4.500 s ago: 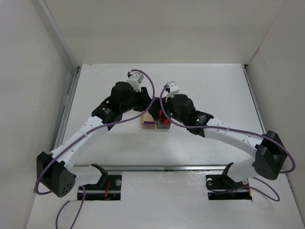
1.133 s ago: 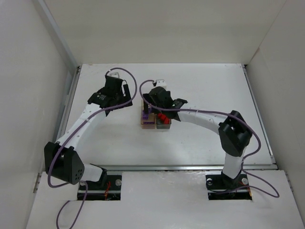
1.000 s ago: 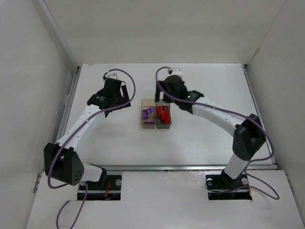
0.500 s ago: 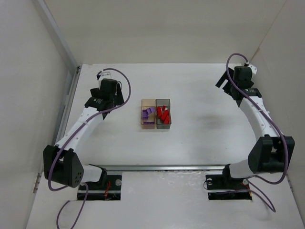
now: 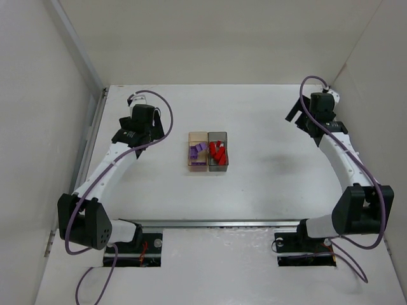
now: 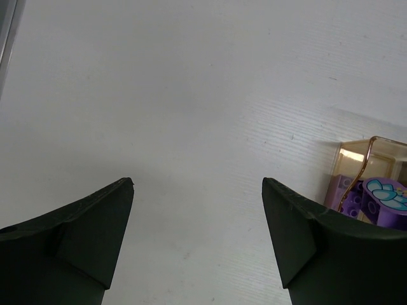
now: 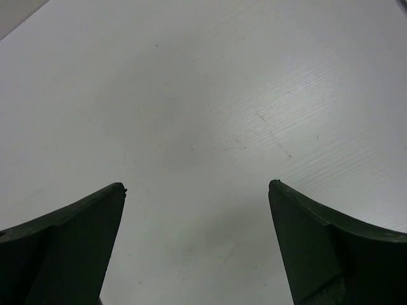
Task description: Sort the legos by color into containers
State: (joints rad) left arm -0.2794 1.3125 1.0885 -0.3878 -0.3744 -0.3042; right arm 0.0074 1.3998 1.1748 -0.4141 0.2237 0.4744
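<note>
Two containers stand side by side mid-table. The tan bin (image 5: 198,136) holds several purple legos (image 5: 197,151), and the dark grey bin (image 5: 218,136) holds several red legos (image 5: 218,152). My left gripper (image 5: 154,130) hovers left of the bins, open and empty. In the left wrist view its jaws (image 6: 198,181) stand wide over bare table, with the tan bin (image 6: 372,149) and purple legos (image 6: 353,198) at the right edge. My right gripper (image 5: 296,114) is far to the right near the wall, open and empty (image 7: 196,184) over bare table.
White walls close in the table at the back and on both sides. A metal rail (image 5: 92,136) runs along the left edge. Both arm bases (image 5: 133,244) sit at the near edge.
Both arms have pulled away from over the bins. The right arm swung out to the far right side, while the left drew back a little to the left. The bins' contents now show.
</note>
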